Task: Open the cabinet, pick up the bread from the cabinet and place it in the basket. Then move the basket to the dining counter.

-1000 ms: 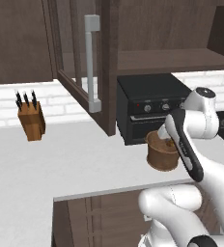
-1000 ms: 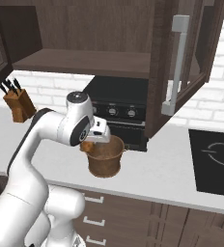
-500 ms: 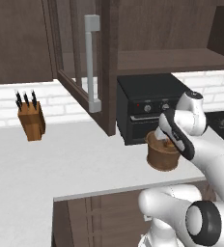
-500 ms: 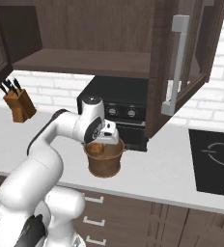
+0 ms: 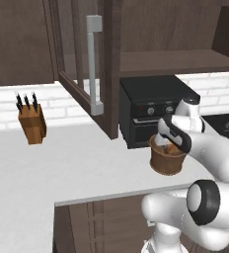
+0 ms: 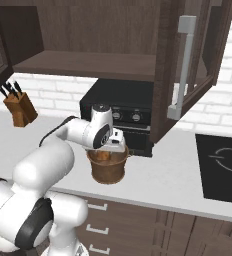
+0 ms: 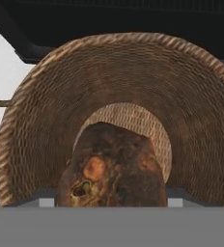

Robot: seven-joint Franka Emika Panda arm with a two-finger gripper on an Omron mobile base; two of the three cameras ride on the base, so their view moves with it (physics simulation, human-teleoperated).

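1. Cabinet (image 6: 188, 65) – dark brown wall unit, glass door w/ grey bar handle swung open toward us; shelf inside looks bare from both base views. We judge the opening step done.

2. Counter (image 5: 62, 163) – white worktop, runs left to right under the cabinet. Black oven (image 5: 151, 108) sits at the far side, against the brick wall. Knife block (image 5: 31, 123) far left, well apart from the work.

3. Basket (image 6: 108, 167) – round, woven, upright on the counter, just in front of the oven, near the counter's front edge. In the hand view its rim (image 7: 119, 41) arches over the upper half, the lower part hidden, so we look almost straight down into it.

4. Gripper (image 6: 110, 147) – at the basket mouth, directly above the interior. Fingers closed on the bread's sides, still holding it; tips themselves not discernible in the hand view.

5. Bread (image 7: 111, 169) – tan-brown loaf piece, held in the gripper at the basket's mouth, above the bottom, nearer the rim's close side than its far side. It sits between the fingers, long axis roughly toward the far rim. Contact w/ fingers: yes.

We judge the placing step not yet finished. Next relation that counts: the basket wall lies outward from the fingers all round, so the hand must release the bread, then shift sideways to the rim for a grasp.
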